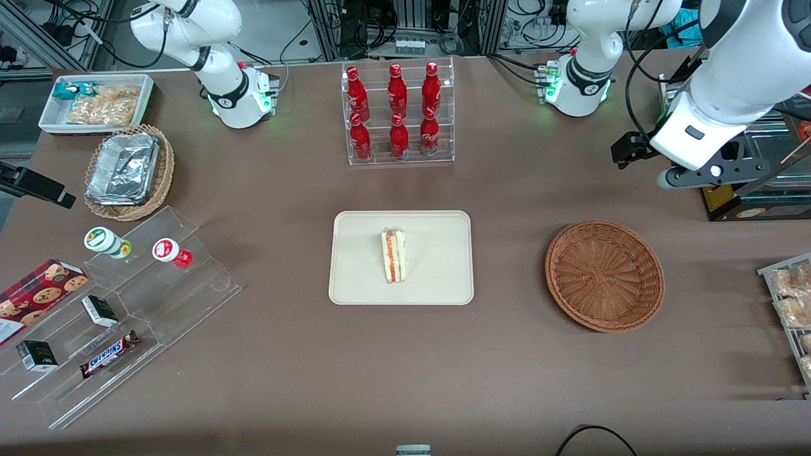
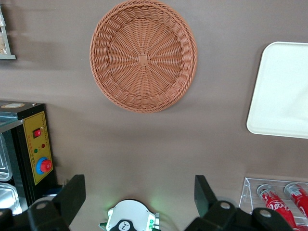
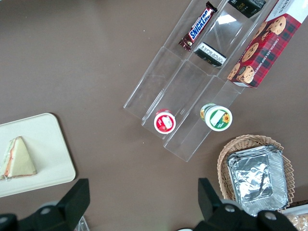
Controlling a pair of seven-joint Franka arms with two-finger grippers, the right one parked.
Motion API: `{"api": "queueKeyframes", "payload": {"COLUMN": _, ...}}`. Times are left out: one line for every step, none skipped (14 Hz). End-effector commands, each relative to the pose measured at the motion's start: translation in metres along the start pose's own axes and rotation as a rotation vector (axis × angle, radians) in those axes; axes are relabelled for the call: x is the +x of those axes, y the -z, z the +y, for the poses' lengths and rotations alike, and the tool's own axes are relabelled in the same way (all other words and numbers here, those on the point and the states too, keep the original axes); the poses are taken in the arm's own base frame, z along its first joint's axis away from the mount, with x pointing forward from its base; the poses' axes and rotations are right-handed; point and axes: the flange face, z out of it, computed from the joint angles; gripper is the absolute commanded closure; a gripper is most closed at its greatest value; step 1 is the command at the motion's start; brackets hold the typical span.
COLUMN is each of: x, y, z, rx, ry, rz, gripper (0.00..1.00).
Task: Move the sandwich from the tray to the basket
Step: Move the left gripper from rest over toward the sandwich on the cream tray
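The sandwich [image 1: 394, 256] is carried by the tray [image 1: 443, 278], set near its middle and well in from all four edges, with its layers shown upward. None of the transfer can be counted as done: the sandwich is touched by nothing but the tray, and nothing is seen lying in the wicker basket [image 1: 605, 276]. The basket is placed beside the tray, toward the working arm's end of the worktop [image 1: 405, 373], apart from the tray's edge and slightly nearer to the front camera.

The left gripper [image 2: 139, 182] is held above the worktop near the oven [image 1: 763, 211], farther from the front camera than the basket and well apart from the sandwich. Its fingers are spread, with nothing pinched between them.

All the main steps are judged to be left: the gripper has to be brought over the tray, the sandwich pinched gently, lifted clear of the tray's rim, carried across and set down inside the basket's rim, then released. The start of the task is suggested by this layout.

Farther from the front camera than the tray, the rack [image 1: 399, 158] of red bottles [image 1: 397, 92] is placed toward the worktop's edge by the arm bases, apart from the direct path.
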Motion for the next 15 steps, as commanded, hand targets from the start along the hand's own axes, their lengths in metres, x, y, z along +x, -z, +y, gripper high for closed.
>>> {"api": "queueKeyframes", "payload": {"x": 0.0, "y": 0.006, "z": 0.003, "rx": -0.012, "ry": -0.001, "rz": 0.003, "gripper": 0.0}}
{"api": "queueKeyframes", "payload": {"x": 0.002, "y": 0.005, "z": 0.003, "rx": -0.014, "ry": -0.003, "rz": 0.001, "gripper": 0.0}}
{"api": "queueKeyframes", "payload": {"x": 0.003, "y": 0.004, "z": 0.002, "rx": -0.011, "ry": -0.007, "rz": -0.001, "gripper": 0.0}}
{"api": "queueKeyframes", "payload": {"x": 0.006, "y": 0.002, "z": 0.003, "rx": 0.001, "ry": -0.007, "rz": 0.002, "gripper": 0.0}}
{"api": "queueKeyframes", "payload": {"x": 0.011, "y": -0.005, "z": 0.004, "rx": 0.012, "ry": -0.006, "rz": -0.009, "gripper": 0.0}}
{"api": "queueKeyframes", "payload": {"x": 0.018, "y": -0.015, "z": 0.004, "rx": 0.008, "ry": -0.001, "rz": -0.031, "gripper": 0.0}}
{"api": "queueKeyframes", "payload": {"x": 0.033, "y": -0.036, "z": 0.007, "rx": -0.001, "ry": -0.005, "rz": -0.075, "gripper": 0.0}}
{"api": "queueKeyframes", "payload": {"x": 0.041, "y": -0.054, "z": 0.017, "rx": 0.011, "ry": -0.015, "rz": -0.115, "gripper": 0.0}}
{"api": "queueKeyframes", "payload": {"x": 0.043, "y": -0.069, "z": 0.026, "rx": 0.021, "ry": 0.002, "rz": -0.132, "gripper": 0.0}}
{"api": "queueKeyframes", "payload": {"x": 0.05, "y": -0.083, "z": 0.043, "rx": 0.005, "ry": -0.001, "rz": -0.127, "gripper": 0.0}}
{"api": "queueKeyframes", "payload": {"x": 0.049, "y": -0.093, "z": 0.075, "rx": -0.023, "ry": -0.029, "rz": -0.123, "gripper": 0.0}}
{"api": "queueKeyframes", "payload": {"x": 0.044, "y": -0.105, "z": 0.101, "rx": -0.046, "ry": -0.036, "rz": -0.114, "gripper": 0.0}}
{"api": "queueKeyframes", "payload": {"x": 0.041, "y": -0.12, "z": 0.125, "rx": -0.064, "ry": -0.019, "rz": -0.084, "gripper": 0.0}}
{"api": "queueKeyframes", "payload": {"x": 0.034, "y": -0.133, "z": 0.149, "rx": -0.081, "ry": -0.004, "rz": -0.053, "gripper": 0.0}}
{"api": "queueKeyframes", "payload": {"x": 0.026, "y": -0.147, "z": 0.176, "rx": -0.105, "ry": 0.022, "rz": -0.025, "gripper": 0.0}}
